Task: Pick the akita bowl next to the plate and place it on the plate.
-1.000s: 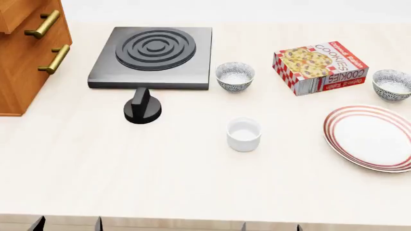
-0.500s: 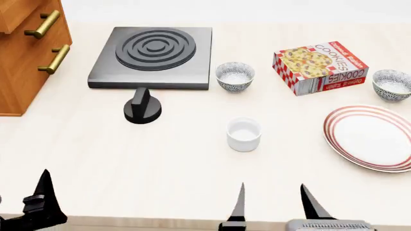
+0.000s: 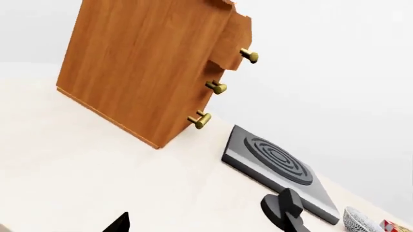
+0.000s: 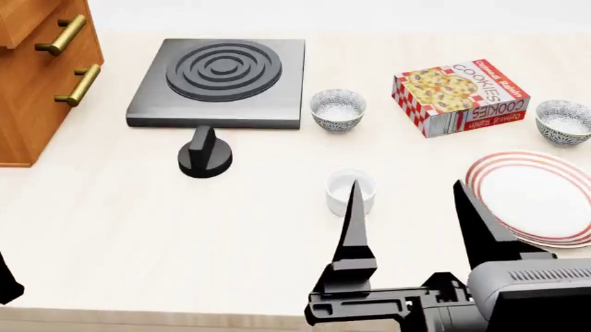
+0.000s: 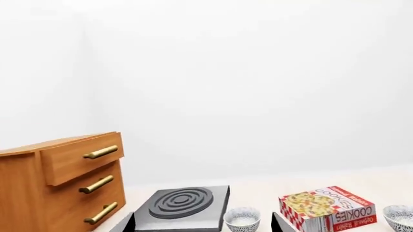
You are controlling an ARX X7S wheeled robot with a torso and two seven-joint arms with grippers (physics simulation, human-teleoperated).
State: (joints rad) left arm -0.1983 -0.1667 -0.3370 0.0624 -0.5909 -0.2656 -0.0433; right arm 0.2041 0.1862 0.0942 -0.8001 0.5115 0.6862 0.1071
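The akita bowl [image 4: 563,121], grey-patterned and pale inside, stands just behind the plate [image 4: 540,200], a wide white plate with red-brown rings at the table's right edge. In the right wrist view this bowl [image 5: 399,218] shows at the frame's edge. A twin bowl [image 4: 338,109] sits beside the stove, left of the cookie box. My right gripper [image 4: 406,185] is open and empty above the near table, left of the plate, its fingers pointing toward the far side. Only a dark sliver of my left gripper [image 3: 205,227] shows, its jaws wide apart with nothing between them.
A cookie box [image 4: 459,95] stands between the two bowls. A plain white cup [image 4: 351,192] is partly hidden behind a right finger. Black stove plate [image 4: 220,81] and knob [image 4: 204,153] lie at left centre, a wooden drawer cabinet [image 4: 41,76] at far left.
My right gripper has risen and advanced over the table, its fingers now reaching the cup and the plate's near edge. My left gripper slid left, almost out of the head view.
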